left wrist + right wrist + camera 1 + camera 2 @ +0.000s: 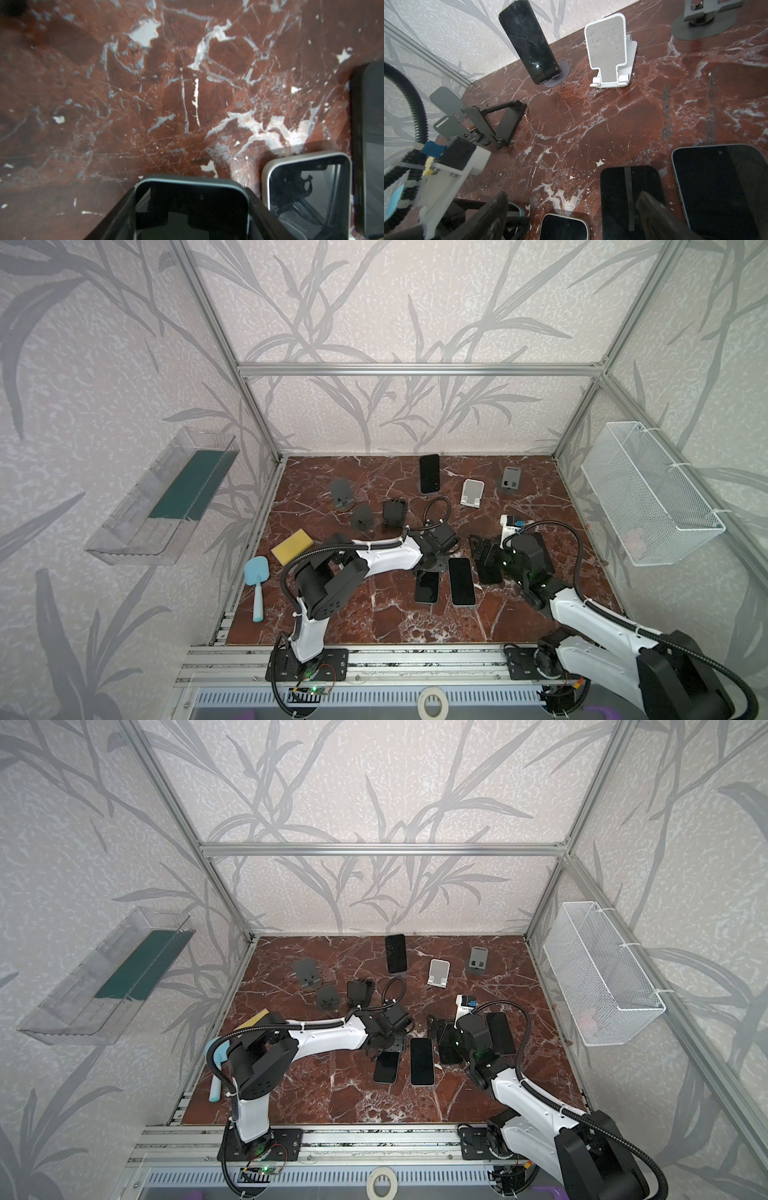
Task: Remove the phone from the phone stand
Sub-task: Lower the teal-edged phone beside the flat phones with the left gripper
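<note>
A dark phone (429, 473) leans upright on a phone stand with a round grey base (562, 74) at the back of the table, and is seen in both top views (395, 953) and the right wrist view (529, 41). Neither gripper is near it. My left gripper (432, 568) is shut on another dark phone (191, 207) with a grey-blue rim, held low over the table middle (427, 587). My right gripper (571, 220) is open above flat phones, with nothing between its fingers (654, 218).
Flat on the marble lie a white-rimmed phone (461, 581), a black phone (488, 568) and a large phone (720, 187). Phone-free stands: white (472, 492), grey (510, 480), grey pair (341, 495), black (393, 513). A yellow sponge (292, 546) and blue spatula (257, 585) sit left.
</note>
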Robot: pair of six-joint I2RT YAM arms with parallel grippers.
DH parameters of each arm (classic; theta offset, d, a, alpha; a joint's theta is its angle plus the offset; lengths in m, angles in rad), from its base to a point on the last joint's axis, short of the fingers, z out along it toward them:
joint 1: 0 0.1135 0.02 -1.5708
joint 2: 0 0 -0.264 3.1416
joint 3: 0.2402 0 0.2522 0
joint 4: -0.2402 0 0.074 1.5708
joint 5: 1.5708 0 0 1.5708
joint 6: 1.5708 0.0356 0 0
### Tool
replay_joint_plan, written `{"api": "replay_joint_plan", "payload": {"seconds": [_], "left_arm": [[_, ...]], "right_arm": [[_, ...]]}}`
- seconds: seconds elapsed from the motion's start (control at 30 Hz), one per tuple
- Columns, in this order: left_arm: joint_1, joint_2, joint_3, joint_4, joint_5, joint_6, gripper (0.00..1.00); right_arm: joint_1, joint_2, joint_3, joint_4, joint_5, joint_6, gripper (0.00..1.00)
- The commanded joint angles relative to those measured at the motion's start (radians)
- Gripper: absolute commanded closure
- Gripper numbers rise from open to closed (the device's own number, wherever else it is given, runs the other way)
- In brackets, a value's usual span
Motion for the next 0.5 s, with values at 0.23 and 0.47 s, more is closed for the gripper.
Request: {"api": "replay_joint_plan", "payload": {"seconds": [0.23,0.47], "left_arm": [[-0.024,0.059,0.077,-0.144,-0.042,-0.114,0.37],[-0.025,0.078,0.109,-0.183,-0.043,-0.116,0.37]], "right_arm": [[0.005,0.011,0.024,0.012,0.006,0.010,0.04],[0.006,0.013,0.025,0.015,0.001,0.013,0.04]]}}
